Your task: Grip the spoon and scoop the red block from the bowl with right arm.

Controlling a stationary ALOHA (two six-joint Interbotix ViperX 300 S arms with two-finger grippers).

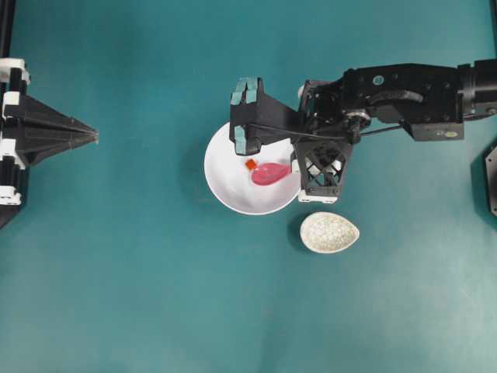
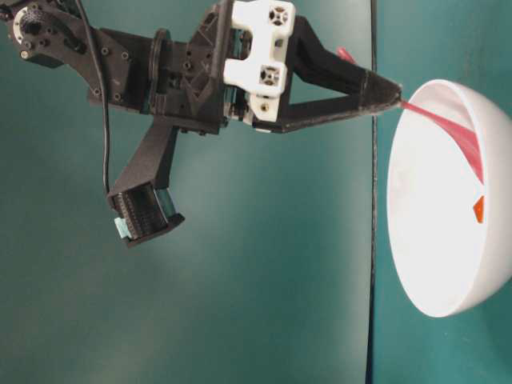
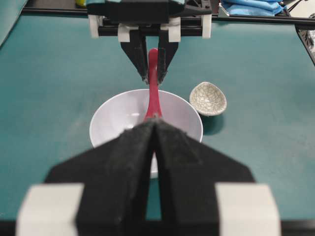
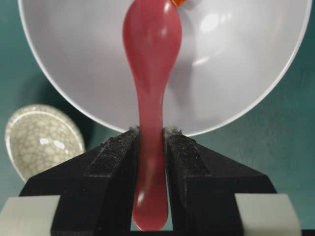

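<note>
Right gripper clamped on pink spoon handle, scoop down inside white bowl w/ tip just beside red block, so grip's done, scooping block left; left gripper closed, idle.

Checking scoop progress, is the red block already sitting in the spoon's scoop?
No, in the overhead view the red block lies on the bowl floor beside the tip of the spoon.
</note>
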